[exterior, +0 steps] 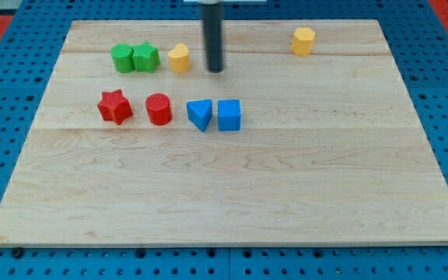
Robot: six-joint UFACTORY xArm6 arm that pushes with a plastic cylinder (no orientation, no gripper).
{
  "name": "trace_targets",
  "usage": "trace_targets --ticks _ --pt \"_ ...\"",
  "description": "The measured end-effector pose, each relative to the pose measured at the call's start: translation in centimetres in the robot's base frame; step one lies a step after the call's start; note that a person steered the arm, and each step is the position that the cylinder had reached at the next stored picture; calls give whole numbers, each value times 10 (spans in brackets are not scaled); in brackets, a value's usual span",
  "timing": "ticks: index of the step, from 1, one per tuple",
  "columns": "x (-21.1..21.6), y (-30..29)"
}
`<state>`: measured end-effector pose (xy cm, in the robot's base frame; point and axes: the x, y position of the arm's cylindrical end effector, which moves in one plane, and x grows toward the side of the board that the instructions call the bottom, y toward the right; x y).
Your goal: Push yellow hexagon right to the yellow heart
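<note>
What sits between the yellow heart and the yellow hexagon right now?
Only my tip, just to the view's right of the yellow heart. From there to the yellow hexagon the camera view shows bare board.

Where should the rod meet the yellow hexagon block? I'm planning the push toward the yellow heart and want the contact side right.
There's no gripping here, only pushing. My tip should meet the yellow hexagon block on its face toward the view's right, since the yellow heart block lies toward the view's left and slightly lower. My tip now stands between them, just right of the heart, so it would probably have to circle behind the hexagon first.
</note>
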<state>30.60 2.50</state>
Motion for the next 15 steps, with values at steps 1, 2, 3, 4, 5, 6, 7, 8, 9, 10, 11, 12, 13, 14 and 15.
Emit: trace_targets --ticks 1,2,3,4,5,6,7,8,9,10,11,12,13,14,15 --pt "-2 91" --pt "-14 155" --pt "-82 154" --pt "-79 121" --pt "-43 129" --pt "-30 135" --pt "-28 146" --pt "-23 162" --pt "-14 114" --pt "-14 60" --pt "-13 59" --pt "3 89" --pt "30 61" --pt "22 59" --pt "8 58"
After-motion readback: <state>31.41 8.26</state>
